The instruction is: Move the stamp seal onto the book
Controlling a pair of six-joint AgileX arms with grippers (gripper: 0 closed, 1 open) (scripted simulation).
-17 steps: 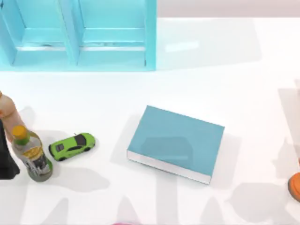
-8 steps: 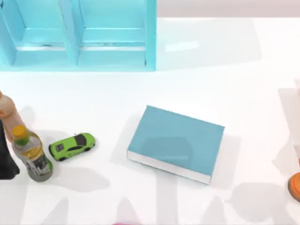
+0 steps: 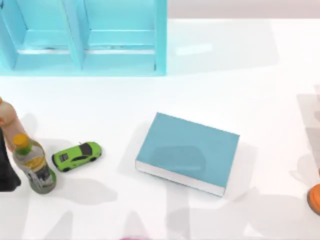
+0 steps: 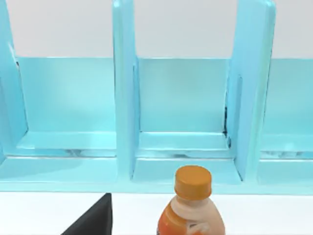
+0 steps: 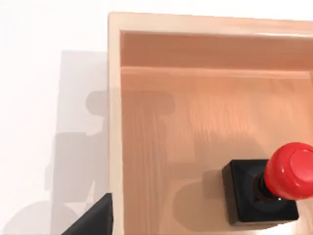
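Note:
The stamp seal (image 5: 264,193), a black square base under a glossy red knob, stands upright inside a light wooden tray (image 5: 115,122) in the right wrist view, near one side of the tray floor. A dark wedge of my right gripper (image 5: 95,220) shows at that picture's edge, outside the tray wall and apart from the seal. The teal book (image 3: 187,152) lies flat at the table's middle in the top view, its cover bare and its white page edges facing the front. A dark wedge of my left gripper (image 4: 95,218) shows in the left wrist view.
A light-blue shelf unit (image 3: 82,37) fills the back left. At the left stand a yellow-capped bottle (image 3: 34,165), a green toy car (image 3: 76,156) and an orange-capped bottle (image 4: 192,205). An orange round thing (image 3: 315,198) sits at the right edge.
The arm shadows on the table's front right have shifted and spread toward the front middle. The book, car and bottles have not moved.

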